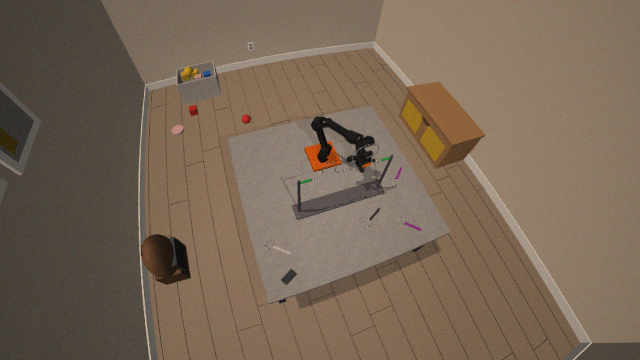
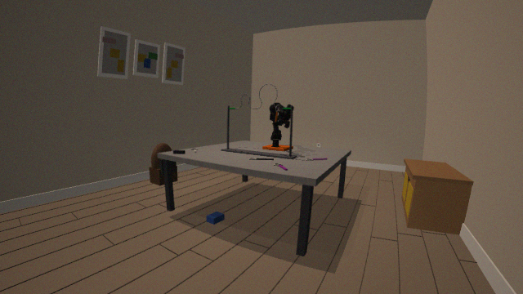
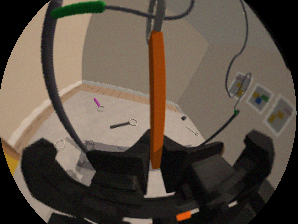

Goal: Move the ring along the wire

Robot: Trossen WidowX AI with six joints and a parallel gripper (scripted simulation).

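The orange handle (image 1: 367, 164) (image 2: 277, 117) (image 3: 157, 95) stands upright in the wrist view, its lower end between the black fingers. My gripper (image 3: 151, 131) is shut on it. The ring (image 3: 150, 22) at its top is seen nearly edge-on, with the grey wire (image 3: 127, 11) passing at it; whether they touch cannot be told. The ring is on the grey stretch, a short way from the green part (image 1: 386, 159) (image 3: 80, 8) by the right post (image 1: 385, 172) (image 2: 291, 132) (image 3: 48, 65). The other green part (image 1: 306, 181) (image 2: 232, 109) (image 3: 236, 112) is at the left post (image 1: 299, 196) (image 2: 228, 128).
The wire curves and loops between the posts, with a tall loop (image 2: 268, 84). A dark base bar (image 1: 340, 199) joins the posts on the grey table (image 1: 260, 200). Loose ringed handles lie around it: purple (image 1: 412, 226), black (image 1: 375, 214) and white (image 1: 281, 249). A dark block (image 1: 288, 276) lies near the table corner.
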